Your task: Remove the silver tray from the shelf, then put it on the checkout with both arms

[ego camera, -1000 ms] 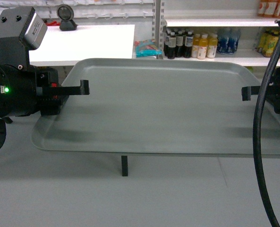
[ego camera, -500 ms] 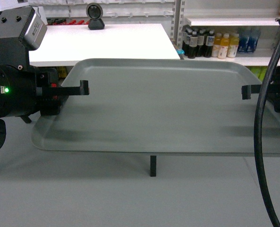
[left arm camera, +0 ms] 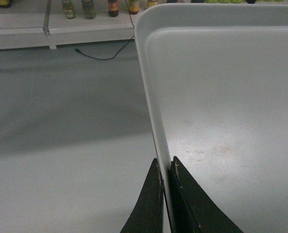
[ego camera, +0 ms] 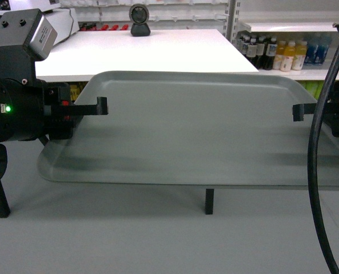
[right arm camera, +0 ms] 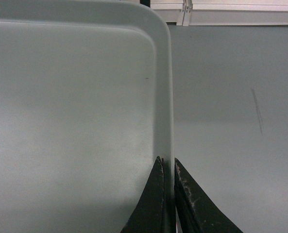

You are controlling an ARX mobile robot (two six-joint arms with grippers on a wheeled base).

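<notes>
Black fingers of your left claw (left arm camera: 165, 194) are pinching the left rim of the silver tray (ego camera: 192, 131), which is hanging level above the grey floor, in front of the white checkout bench (ego camera: 146, 51). Your right claw (right arm camera: 168, 194) is clamping the right rim.

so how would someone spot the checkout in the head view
Look past the far rim of the tray held up between the two arms. The checkout is the flat white tabletop behind it, left of the shelves of bottles. Unlike those shelves it is bare except for a small round black device near its back edge and a white machine at its left end.
</notes>
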